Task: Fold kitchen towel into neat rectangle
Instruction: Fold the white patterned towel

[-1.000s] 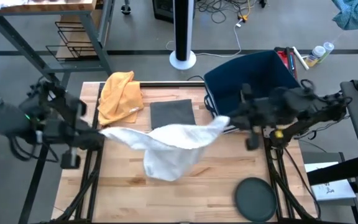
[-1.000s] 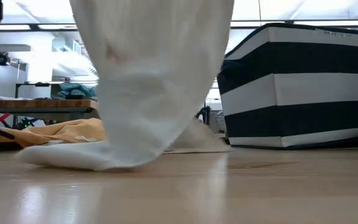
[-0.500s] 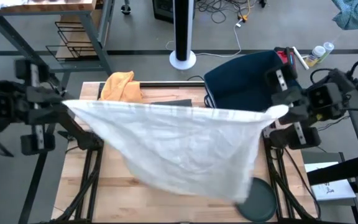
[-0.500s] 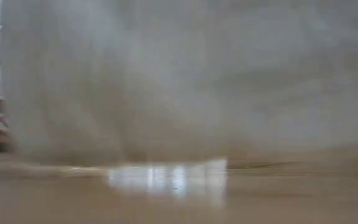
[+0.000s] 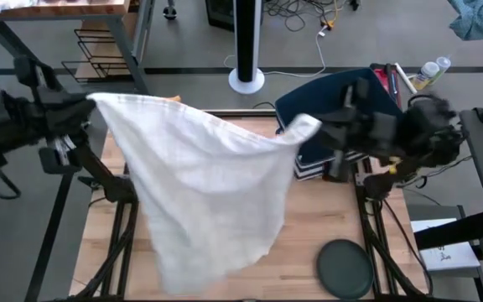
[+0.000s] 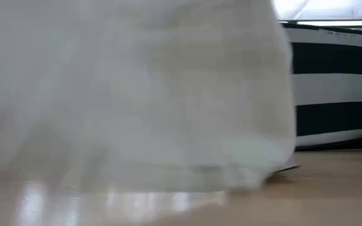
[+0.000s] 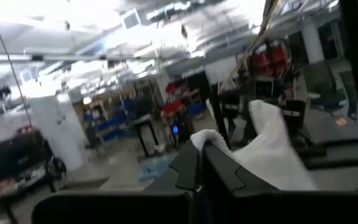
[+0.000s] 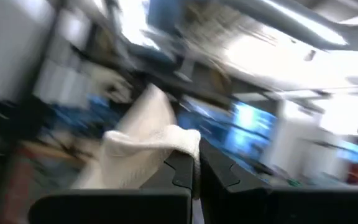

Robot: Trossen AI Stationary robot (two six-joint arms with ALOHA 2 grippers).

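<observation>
White towel (image 5: 199,193) hangs spread above desk (image 5: 309,243); left gripper (image 5: 84,107) and right gripper (image 5: 315,127) jaws each clenched on a corner. Risk: corner slipping, cloth bunching.

- one white towel (image 5: 199,193) hanging over the table
- two grippers showing, left gripper (image 5: 80,113) and right gripper (image 5: 325,134)
- one striped bin (image 5: 342,101) sitting at the back
- one dark round disc (image 5: 345,267) lying near the front

Hanging towel (image 5: 199,193) blocks mid-table; striped bin (image 5: 342,105) crowds the right side.
</observation>
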